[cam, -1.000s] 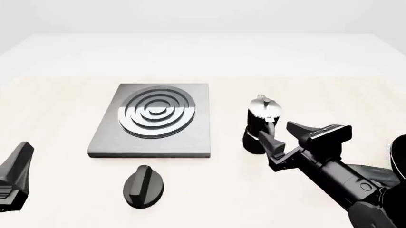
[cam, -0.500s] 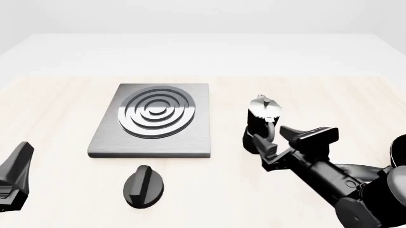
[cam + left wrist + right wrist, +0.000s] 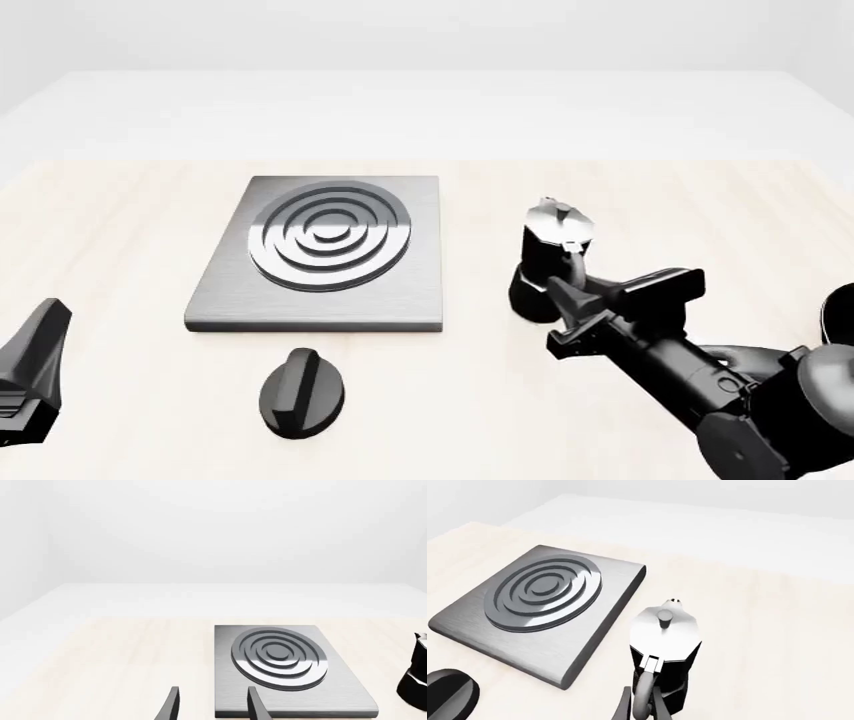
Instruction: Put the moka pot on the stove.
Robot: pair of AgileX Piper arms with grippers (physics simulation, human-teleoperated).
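Note:
The moka pot [image 3: 547, 255], black with a shiny silver lid, stands upright on the table just right of the stove [image 3: 320, 250], a grey plate with a ring burner. My right gripper [image 3: 577, 292] has come in from the near right, and its fingers sit tight on either side of the pot's curved handle. The right wrist view shows the handle of the moka pot [image 3: 664, 630] pinched between the fingers of the right gripper [image 3: 642, 711]. My left gripper [image 3: 34, 365] rests low at the near left, away from the stove. Its fingers stand apart in the left wrist view, so the left gripper [image 3: 212, 706] is open and holds nothing.
A black oval knob [image 3: 302, 392] lies on the table in front of the stove's near edge. The light wooden tabletop [image 3: 120, 220] stretches around the stove, and a white surface lies beyond its far edge.
My right gripper moved forward to the pot and its fingers narrowed around the handle. The pot, the stove and the left arm stayed put.

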